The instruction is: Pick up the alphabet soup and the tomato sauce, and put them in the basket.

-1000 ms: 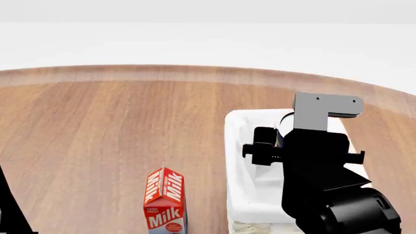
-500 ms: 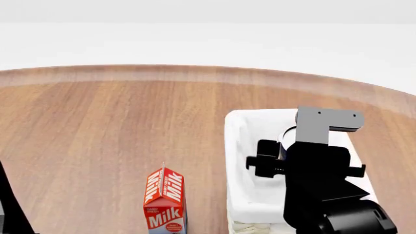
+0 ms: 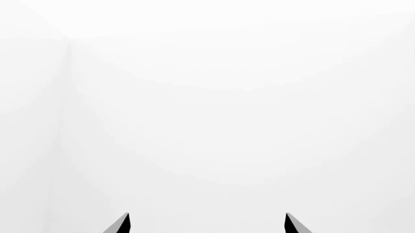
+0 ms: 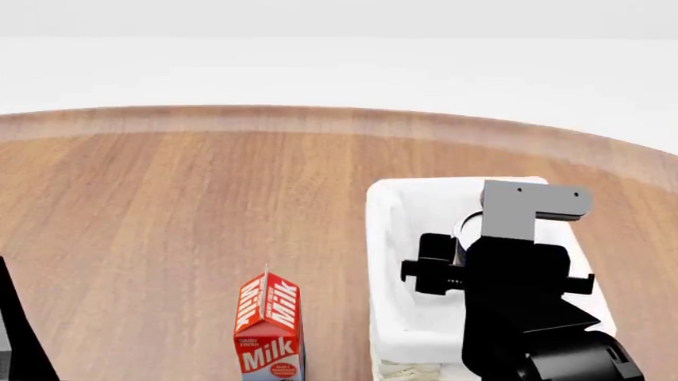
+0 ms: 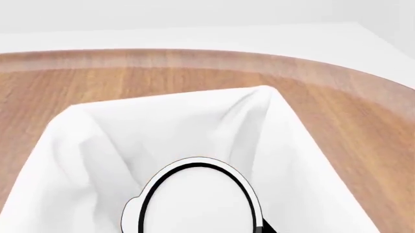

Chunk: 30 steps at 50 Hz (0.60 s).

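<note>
My right gripper [image 4: 468, 242] hangs over the inside of the cream-white basket [image 4: 388, 238], shut on a small can with a pale lid [image 4: 468, 225]. Its thin blue side fits the alphabet soup; the arm hides most of the label. In the right wrist view the lid [image 5: 194, 199] fills the lower middle, with the white liner [image 5: 84, 131] all around and one black fingertip [image 5: 265, 228] at its edge. My left gripper [image 3: 207, 224] is open and empty, facing a blank white background. The tomato sauce is out of view.
A red and white milk carton [image 4: 268, 327] stands on the wooden table [image 4: 190, 206], left of the basket near the front. My left arm [image 4: 16, 333] shows at the lower left edge. The table's curved far edge runs across the back.
My right arm has moved lower over the basket with the can, most of it in the first half second. The milk carton has not moved.
</note>
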Tool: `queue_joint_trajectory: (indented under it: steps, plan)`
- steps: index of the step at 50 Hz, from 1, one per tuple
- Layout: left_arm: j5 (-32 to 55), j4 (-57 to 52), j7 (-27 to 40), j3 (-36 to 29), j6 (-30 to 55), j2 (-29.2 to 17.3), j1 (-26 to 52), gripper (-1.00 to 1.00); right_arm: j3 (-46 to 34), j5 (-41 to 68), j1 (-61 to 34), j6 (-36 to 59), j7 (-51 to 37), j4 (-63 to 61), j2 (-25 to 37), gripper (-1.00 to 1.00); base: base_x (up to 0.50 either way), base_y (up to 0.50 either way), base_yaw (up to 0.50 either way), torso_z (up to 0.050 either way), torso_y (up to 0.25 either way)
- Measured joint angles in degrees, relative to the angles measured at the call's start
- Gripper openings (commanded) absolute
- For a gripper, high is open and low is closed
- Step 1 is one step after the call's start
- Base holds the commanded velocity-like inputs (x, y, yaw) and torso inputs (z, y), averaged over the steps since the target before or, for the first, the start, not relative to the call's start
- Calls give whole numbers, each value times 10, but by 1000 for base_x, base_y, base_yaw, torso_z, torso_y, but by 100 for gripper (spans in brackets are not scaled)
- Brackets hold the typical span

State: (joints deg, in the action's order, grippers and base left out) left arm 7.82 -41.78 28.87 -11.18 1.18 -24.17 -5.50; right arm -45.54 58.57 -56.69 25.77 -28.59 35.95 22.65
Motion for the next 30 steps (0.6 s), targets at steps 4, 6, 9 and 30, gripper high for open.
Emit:
queue_joint_trajectory:
  steps: [4, 6, 9, 30]
  plan:
    - [0, 1, 0, -1, -1, 0, 0, 100, 0, -1, 0, 0, 0, 3, -1, -100, 0, 0, 0, 3, 0]
    - [0, 1, 1, -1, -1, 0, 1, 100, 0, -1, 0, 0, 0, 4, -2, -100, 0, 0, 0, 0, 0]
    - [0, 2, 1, -2, -1, 0, 1, 100, 0, -2, -2, 2, 0, 8, -3, 100, 0, 0, 0, 0, 0]
    - [0, 3, 3, -4, -1, -2, 1, 100, 8, -21, -15, 12, 1, -10, 0, 100, 0, 0, 0, 0, 0]
